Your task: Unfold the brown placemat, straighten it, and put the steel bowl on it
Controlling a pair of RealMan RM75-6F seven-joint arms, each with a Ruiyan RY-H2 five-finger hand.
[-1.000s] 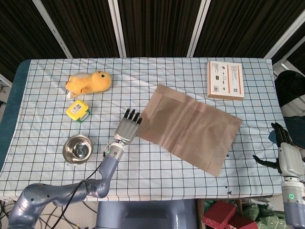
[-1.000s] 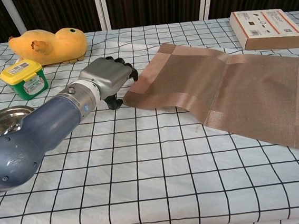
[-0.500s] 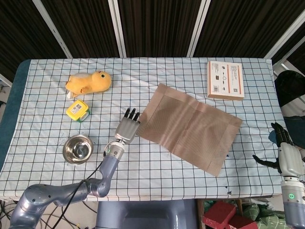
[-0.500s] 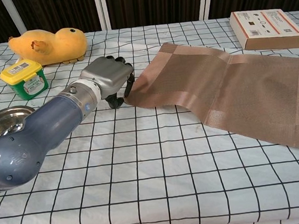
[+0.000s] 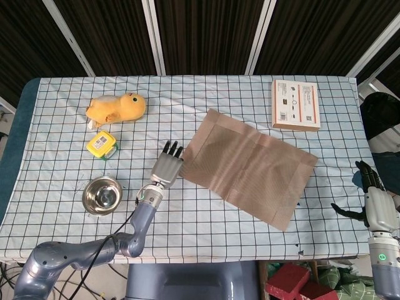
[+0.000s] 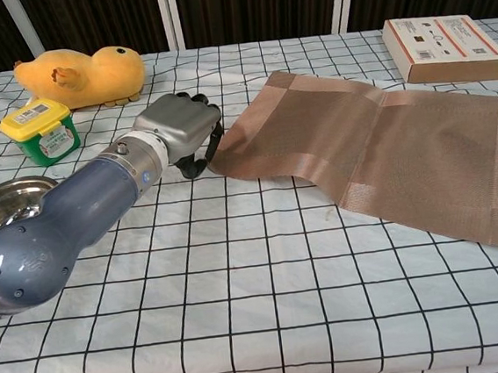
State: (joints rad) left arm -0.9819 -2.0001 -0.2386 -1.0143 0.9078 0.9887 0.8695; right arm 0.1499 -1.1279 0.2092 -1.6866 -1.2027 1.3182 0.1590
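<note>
Brown placemat (image 5: 249, 167) is lying unfolded on the checked counter (image 5: 206, 219), skewed so its long edges are running from about 10 o'clock to 4 o'clock. The left robot hand (image 5: 167, 165) is sitting at the mat's near-left corner, at roughly 9 o'clock from the mat's middle. In the chest view this left robot hand (image 6: 180, 127) is showing fingers curled downward with dark fingertips (image 6: 196, 167) right at the mat's corner edge; it is probably pinching that corner, though the contact itself is hidden under the knuckles. The right robot hand (image 5: 374, 201) is hanging off the counter's right edge, fingers spread, holding nothing. The steel bowl (image 5: 102, 194) is resting well apart from the mat, at about 8 o'clock from the left robot hand.
</note>
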